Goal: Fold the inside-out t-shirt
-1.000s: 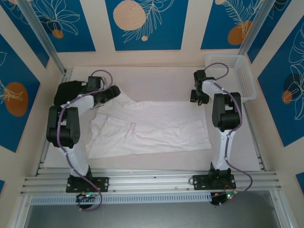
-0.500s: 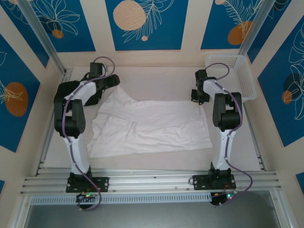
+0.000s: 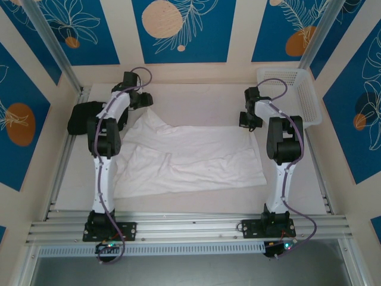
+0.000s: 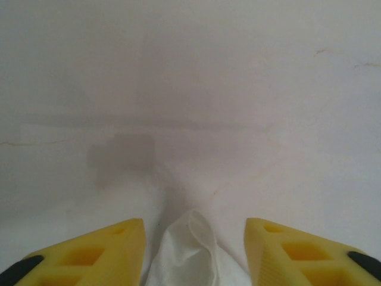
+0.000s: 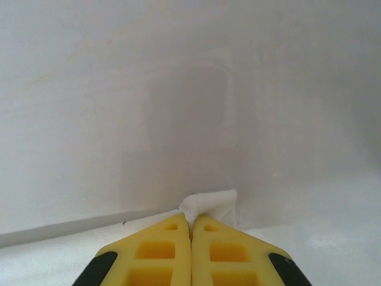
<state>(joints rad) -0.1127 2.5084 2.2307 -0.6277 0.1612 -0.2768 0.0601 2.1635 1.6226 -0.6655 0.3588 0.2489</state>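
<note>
Looking down from above on the inside-out t-shirt (image 3: 190,158), lying spread and much wrinkled on the middle of the white desk (image 3: 196,95), between the two arms. Seeing its far left corner drawn out into a point towards the left fingers (image 3: 144,100), and its far right corner ending at the right fingers (image 3: 247,119). Holding the left fingers apart, partly open: in the left wrist view, showing the two yellow tips at the bottom corners with a clear gap, and a small raised fold of the white cloth standing in this gap, touching neither tip as far as can be told, so gripping nothing. Pressing the right fingers fully together: in the right wrist view, showing the two yellow tips closed side by side with no gap, and a little tuft of the white cloth sticking out just beyond them, so pinching the t-shirt by its corner, low over the desk. Noticing also a black folded garment (image 3: 80,116) lying at the far left of the desk, beside the left arm and just to the left of the t-shirt, and a white plastic basket (image 3: 292,89) standing at the far right corner
</note>
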